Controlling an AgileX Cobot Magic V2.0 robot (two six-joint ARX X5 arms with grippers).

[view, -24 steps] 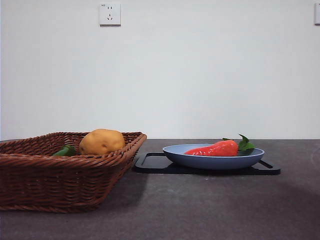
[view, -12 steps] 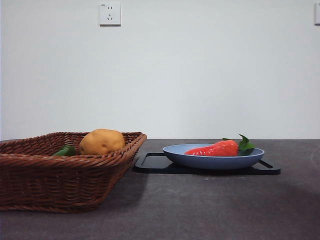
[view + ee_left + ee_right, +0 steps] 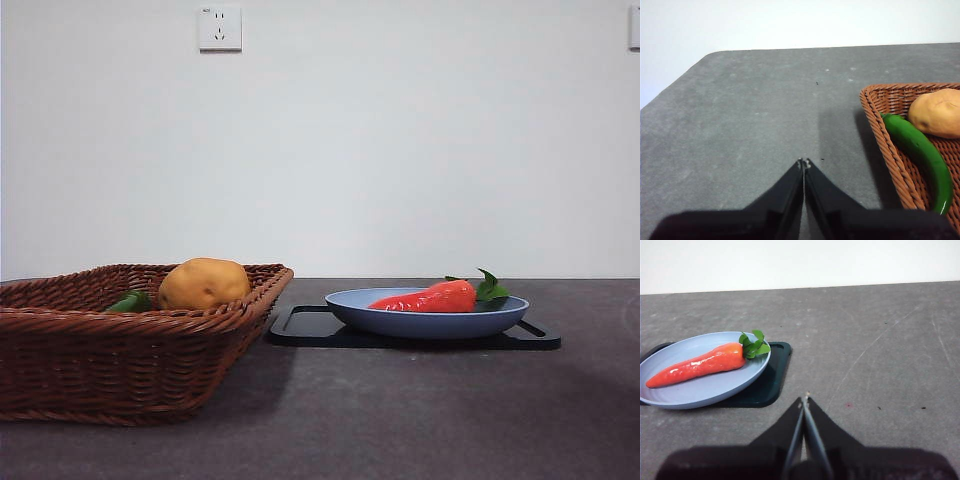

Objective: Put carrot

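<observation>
A: What is taking up the most room on the dark grey table (image 3: 420,420)?

B: A brown wicker basket (image 3: 90,360) is sitting on one side, holding a yellow-brown potato (image 3: 204,283) and a long green pepper (image 3: 917,150). Beside it, just apart, a black tray (image 3: 310,328) is carrying a pale blue plate (image 3: 400,322).

A: And the carrot?

B: The carrot (image 3: 432,297) is lying flat on the plate. It is glossy red-orange and tapering to a point, with a tuft of green leaves at its thick end.

A: Is anything holding it?

B: No. The right gripper (image 3: 804,399) is waiting near the plate with its jaws pressed together, empty. The left gripper (image 3: 803,162) is hanging over bare table beside the basket, jaws also closed on nothing.

A: So how far along is the task?

B: Judging by this, the placing is looking finished: the carrot is resting on the plate and both arms are standing clear. If the basket is the goal instead, everything is remaining to do.
</observation>
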